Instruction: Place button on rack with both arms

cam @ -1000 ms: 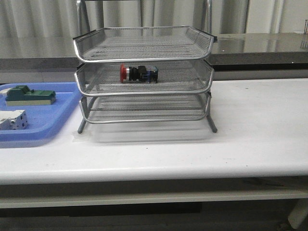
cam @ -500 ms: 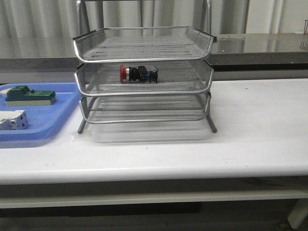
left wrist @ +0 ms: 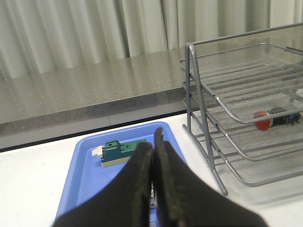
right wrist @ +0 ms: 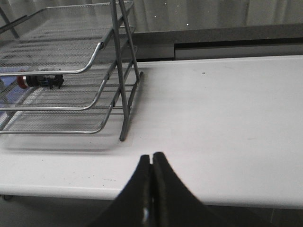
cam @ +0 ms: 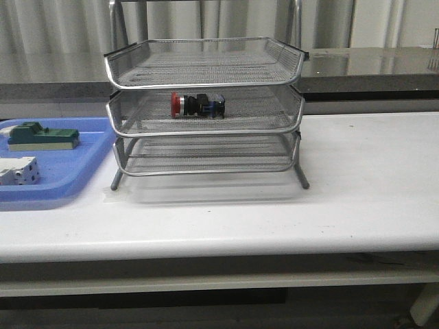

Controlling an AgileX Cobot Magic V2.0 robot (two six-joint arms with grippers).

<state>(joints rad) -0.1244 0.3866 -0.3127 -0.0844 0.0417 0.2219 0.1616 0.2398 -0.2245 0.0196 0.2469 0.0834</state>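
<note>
From my remote station, with the rack (cam: 204, 110) as my landmark on the white desk (cam: 357, 192): to its left lies a blue tray (cam: 82, 161) carrying a green block (cam: 41, 136) and a white boxy switch (cam: 17, 171), and back in front of that tray hangs the left gripper (left wrist: 152, 142), its fingers pressed together on nothing. The button (cam: 197, 104) lies on its side in the rack's middle tier, left of centre, its long axis running across the rack with the red cap toward the blue tray; I judge the placing done, so any coming move is only a matter of keeping clear. From the left gripper the button sits off beyond the rack's near upright, inside the wire; from the right gripper (right wrist: 151, 158), on the rack's other side, fingers likewise together and empty, it lies past the rack's legs and deep under the top tier. Neither arm looks plainly nearer, and both are well apart from it. The front camera shows no arm at all, the switch is cut off at the edge there, and the mesh blurs the button's blue end.
</note>
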